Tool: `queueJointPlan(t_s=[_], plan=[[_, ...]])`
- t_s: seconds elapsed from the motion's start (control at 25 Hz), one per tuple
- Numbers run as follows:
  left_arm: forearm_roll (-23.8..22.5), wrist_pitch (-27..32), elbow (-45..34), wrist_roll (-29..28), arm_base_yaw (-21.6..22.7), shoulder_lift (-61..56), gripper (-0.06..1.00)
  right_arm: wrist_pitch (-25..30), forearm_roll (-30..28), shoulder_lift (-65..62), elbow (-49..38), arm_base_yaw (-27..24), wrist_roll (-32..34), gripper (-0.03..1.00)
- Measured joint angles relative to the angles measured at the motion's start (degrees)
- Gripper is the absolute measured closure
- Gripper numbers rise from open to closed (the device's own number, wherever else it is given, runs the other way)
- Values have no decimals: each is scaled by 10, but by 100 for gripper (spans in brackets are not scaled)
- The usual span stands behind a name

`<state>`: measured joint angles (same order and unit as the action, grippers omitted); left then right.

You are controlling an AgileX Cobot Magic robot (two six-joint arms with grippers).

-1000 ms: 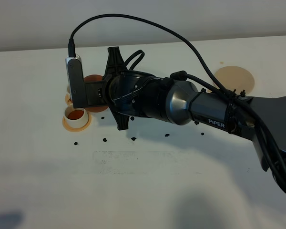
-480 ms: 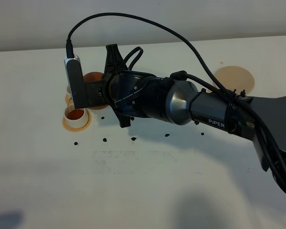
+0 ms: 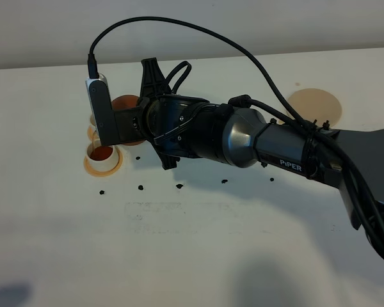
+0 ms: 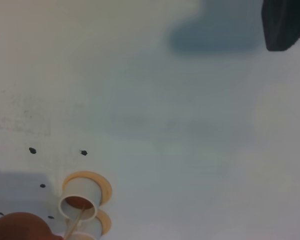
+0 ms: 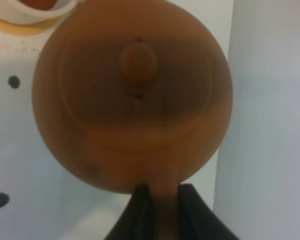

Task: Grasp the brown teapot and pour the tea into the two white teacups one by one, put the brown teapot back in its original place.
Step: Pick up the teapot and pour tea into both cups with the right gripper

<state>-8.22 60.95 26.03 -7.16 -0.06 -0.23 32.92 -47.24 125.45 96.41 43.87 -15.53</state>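
My right gripper (image 3: 127, 125) reaches across to the left and is shut on the handle of the brown teapot (image 3: 124, 104), held tilted above the two white teacups. In the right wrist view the teapot (image 5: 132, 95) fills the frame, with my right gripper (image 5: 159, 194) closed on its handle. The front teacup (image 3: 102, 154) holds dark tea and stands on its saucer (image 3: 89, 167). The back teacup (image 3: 92, 132) is mostly hidden by the wrist camera. Both cups (image 4: 79, 202) (image 4: 88, 228) and the teapot (image 4: 20, 227) also show in the left wrist view. The pale tan coaster (image 3: 315, 105) lies bare at the far right.
Small black specks (image 3: 141, 187) are scattered on the white table in front of the cups and under the arm. The right arm (image 3: 288, 153) and its cable span the middle of the table. A dark part (image 4: 285, 22) shows at the edge of the left wrist view.
The right wrist has rolled a little, tipping the teapot slightly more over the cups. The cups and coaster have not moved.
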Motion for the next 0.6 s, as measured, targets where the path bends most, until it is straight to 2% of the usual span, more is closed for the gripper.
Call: queueJointPlan(t_s=[0.6], plan=[[0,0,0,0,0,0,62,3,-25,0,0,0,0,88]])
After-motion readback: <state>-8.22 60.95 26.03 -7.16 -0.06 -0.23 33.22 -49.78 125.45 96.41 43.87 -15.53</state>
